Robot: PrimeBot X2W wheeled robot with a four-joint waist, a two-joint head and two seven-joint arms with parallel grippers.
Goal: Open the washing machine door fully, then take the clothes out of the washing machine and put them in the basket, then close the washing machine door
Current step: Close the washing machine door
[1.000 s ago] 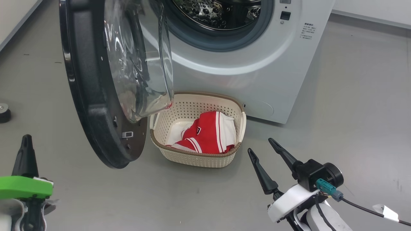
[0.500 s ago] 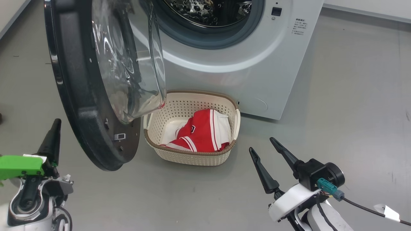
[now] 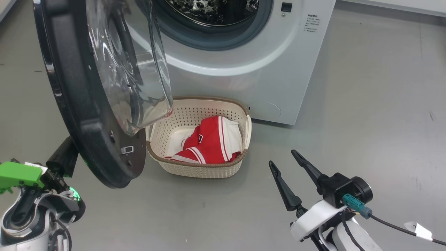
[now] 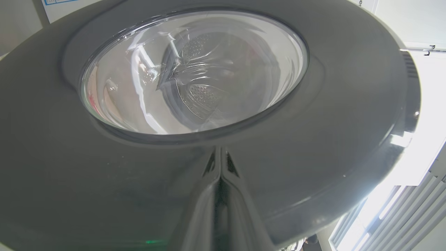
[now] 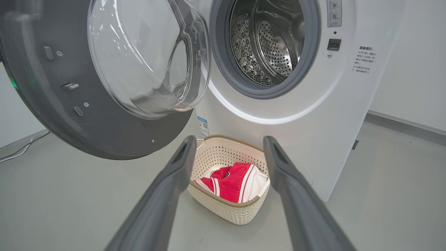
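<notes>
door [image 3: 78, 115] hanging open, glass bowl over basket [image 3: 198, 172] | clothes [image 3: 209, 143] sitting in basket, on floor [image 3: 366, 104] right in front of washer [image 3: 244, 80] | left hand [image 4: 220, 162] clenched, empty, tips at door's outer rim | right hand [image 3: 282, 157] released, holding nothing, near basket

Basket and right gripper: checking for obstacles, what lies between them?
Bare grey floor, nothing on it, between the basket and the open right gripper; the head view shows this stretch plainly.
</notes>
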